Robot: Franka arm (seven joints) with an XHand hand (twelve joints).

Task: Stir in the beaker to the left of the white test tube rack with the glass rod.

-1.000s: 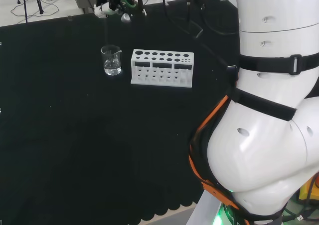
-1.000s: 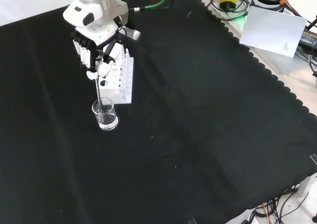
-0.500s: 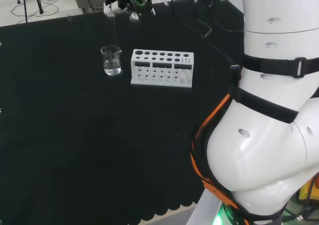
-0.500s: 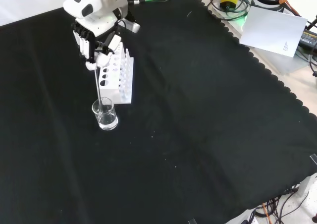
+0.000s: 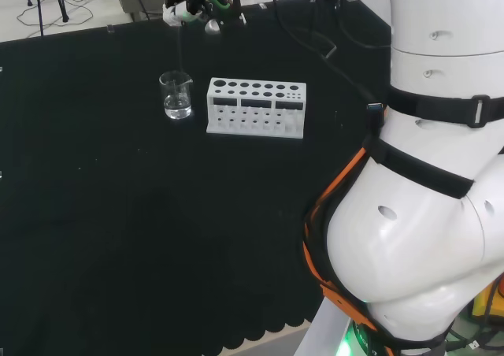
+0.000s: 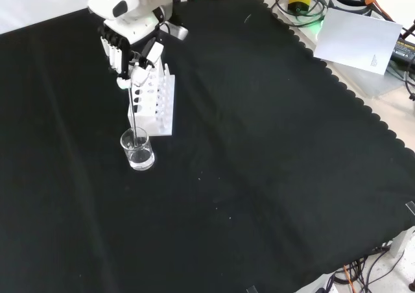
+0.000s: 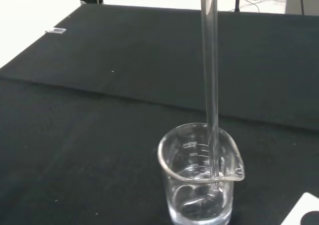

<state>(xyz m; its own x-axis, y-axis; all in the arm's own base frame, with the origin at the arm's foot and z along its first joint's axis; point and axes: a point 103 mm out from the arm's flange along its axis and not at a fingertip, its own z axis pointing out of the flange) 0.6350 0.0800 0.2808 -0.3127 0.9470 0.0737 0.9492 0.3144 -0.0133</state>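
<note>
A small clear glass beaker [image 5: 176,95] with a little clear liquid stands just left of the white test tube rack [image 5: 256,108] in the head view. The hand [image 6: 130,45] hangs above the rack's far end in the front view, its fingers and thumb curled round the top of a thin glass rod [image 6: 131,108]. The rod runs almost upright down into the beaker [image 6: 138,150]. In the wrist view the rod [image 7: 210,75] dips into the liquid near the pouring lip of the beaker [image 7: 199,182]. The hand [image 5: 193,5] sits at the head view's top edge.
The rack [image 6: 155,100] stands right behind the beaker in the front view, under the hand. Black cloth lies open around both. White paper [image 6: 360,39] and cables lie off the cloth at the front view's top right. The arm's white links [image 5: 425,175] stand at the head view's right.
The hand has risen a little and drifted toward the rack, carrying the rod's top with it. The rod's lower end has stayed inside the beaker. Beaker and rack have not moved.
</note>
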